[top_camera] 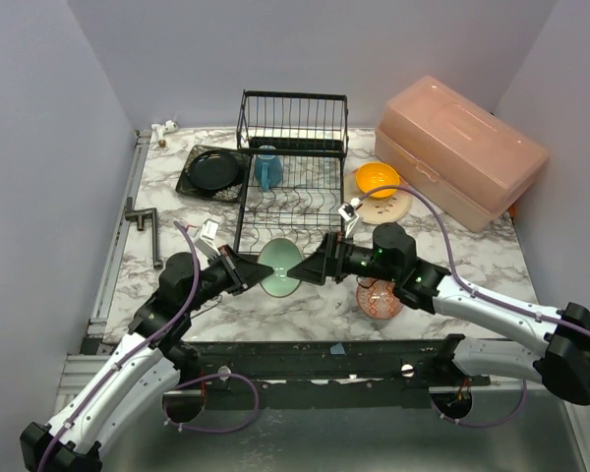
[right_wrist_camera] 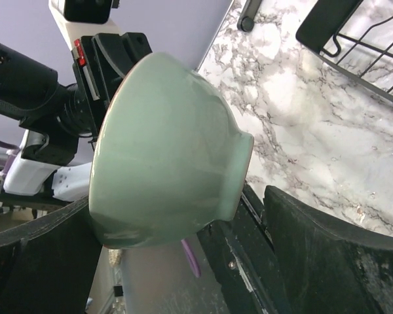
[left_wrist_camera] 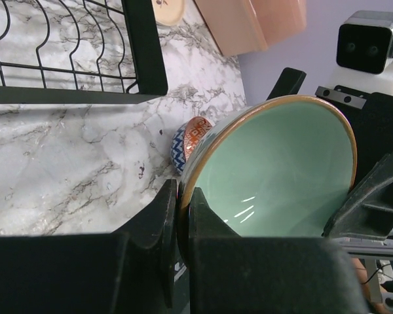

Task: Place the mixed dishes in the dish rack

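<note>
Your marble table [top_camera: 275, 313] sits between lilac walls [top_camera: 39, 147]. Your left gripper [top_camera: 250, 273] is clamped on the bowl [top_camera: 278, 267] rim, just before the rack [top_camera: 293, 202]. The right gripper [top_camera: 303, 267] is spread wide around the bowl, its contact hidden.

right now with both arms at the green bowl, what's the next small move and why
Probably close the right gripper on the mint-green bowl: its jaws stand open on either side of the bowl while the left gripper pinches the rim, just short of the dish rack.
</note>
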Robot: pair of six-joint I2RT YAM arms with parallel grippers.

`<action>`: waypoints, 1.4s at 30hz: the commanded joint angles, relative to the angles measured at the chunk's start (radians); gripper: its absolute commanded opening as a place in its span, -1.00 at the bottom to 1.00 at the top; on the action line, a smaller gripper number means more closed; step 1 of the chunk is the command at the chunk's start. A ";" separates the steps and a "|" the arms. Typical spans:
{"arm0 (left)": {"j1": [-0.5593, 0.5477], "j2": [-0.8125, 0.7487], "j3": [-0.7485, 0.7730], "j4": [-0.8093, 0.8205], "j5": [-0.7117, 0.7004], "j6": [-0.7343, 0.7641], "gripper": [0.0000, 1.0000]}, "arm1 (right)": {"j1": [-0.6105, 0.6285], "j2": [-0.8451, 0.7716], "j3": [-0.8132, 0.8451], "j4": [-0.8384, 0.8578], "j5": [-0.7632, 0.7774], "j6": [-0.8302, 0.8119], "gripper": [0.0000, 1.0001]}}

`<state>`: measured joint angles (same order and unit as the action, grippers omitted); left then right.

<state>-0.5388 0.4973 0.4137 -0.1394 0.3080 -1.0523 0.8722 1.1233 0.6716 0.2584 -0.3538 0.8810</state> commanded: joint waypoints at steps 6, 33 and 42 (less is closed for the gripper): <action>-0.003 0.013 0.036 0.100 0.071 -0.009 -1.00 | -0.002 0.057 0.026 0.092 -0.056 0.028 0.83; -0.003 0.029 0.162 -0.187 -0.093 0.177 0.45 | -0.002 0.179 -0.011 0.295 -0.056 0.262 -0.99; -0.003 -0.023 0.346 -0.450 -0.314 0.442 0.78 | -0.039 0.218 0.134 0.024 0.141 0.097 -0.99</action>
<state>-0.5388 0.5171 0.6647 -0.4416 0.1406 -0.7891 0.8585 1.3376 0.6880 0.3954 -0.3573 1.0828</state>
